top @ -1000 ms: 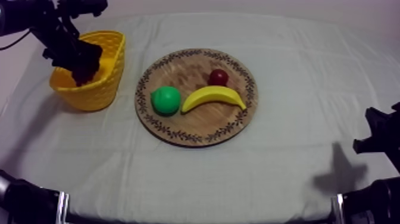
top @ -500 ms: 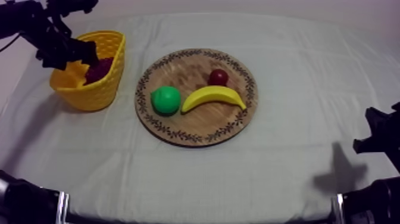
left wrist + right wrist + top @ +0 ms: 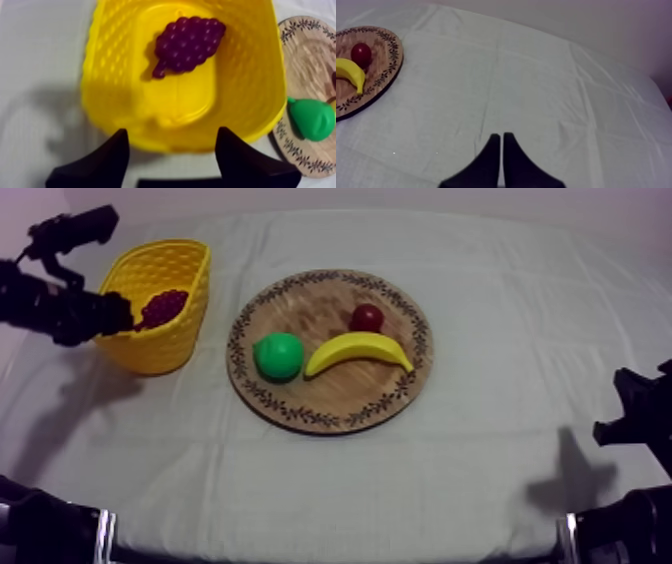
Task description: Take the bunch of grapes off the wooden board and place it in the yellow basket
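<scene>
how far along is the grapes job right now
Done: the purple bunch of grapes lies inside the yellow basket, off the round wooden board with the patterned rim. In hand: nothing. The left jaws stand open and empty just outside the basket's rim, and the right jaws are shut together over the grey-white cloth. Left: nothing of the task, as far as I can see.

We seem to be in a robotics lab or test bench, not a home. The table [image 3: 500, 448] is draped in plain grey-white before a bare pale wall [image 3: 576, 20]; our left arm [image 3: 55, 310] and right arm [image 3: 640, 423] flank it; the props are toy fruit, a banana [image 3: 358, 348] and pear [image 3: 278, 356], on a wooden board [image 3: 325, 400], beside a yellow basket [image 3: 160, 348].
</scene>
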Controlling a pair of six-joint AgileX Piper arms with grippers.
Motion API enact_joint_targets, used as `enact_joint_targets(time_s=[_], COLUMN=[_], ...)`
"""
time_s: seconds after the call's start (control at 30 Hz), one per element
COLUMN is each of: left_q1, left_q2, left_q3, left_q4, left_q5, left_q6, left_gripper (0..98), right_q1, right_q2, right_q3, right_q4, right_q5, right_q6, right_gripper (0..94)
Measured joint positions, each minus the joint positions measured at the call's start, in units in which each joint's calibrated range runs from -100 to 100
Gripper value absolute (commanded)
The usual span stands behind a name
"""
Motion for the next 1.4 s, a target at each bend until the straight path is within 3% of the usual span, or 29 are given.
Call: enact_joint_targets(time_s=[0.2,0.37,0.6,0.77,1.07,1.4], left_q1=[-1.89,-2.59,-3.31,-3.13,-3.06,-3.39], left_q2=[-11.76,-22.70,-38.75,-48.69,-64.06,-76.98], left_q3=[13.66,23.40,30.05,32.22,34.68,36.57], left_q4=[0.05,0.62,3.31,3.71,3.54,0.62], left_q5=[-6.75,-8.23,-1.27,2.49,4.19,1.35], left_q6=[-1.13,-2.44,-4.96,-6.44,-9.90,-6.83], left_gripper=[51.0,43.6,39.4,35.8,28.5,16.2], right_q1=[0.00,0.00,0.00,0.00,0.00,0.00], right_q2=[0.00,0.00,0.00,0.00,0.00,0.00], right_q3=[0.00,0.00,0.00,0.00,0.00,0.00], right_q4=[0.00,0.00,0.00,0.00,0.00,0.00], right_q5=[0.00,0.00,-0.01,-0.01,-0.01,-0.01], right_q6=[0.00,0.00,0.00,0.00,0.00,0.00], right_gripper=[0.5,0.5,0.5,0.5,0.5,0.5])
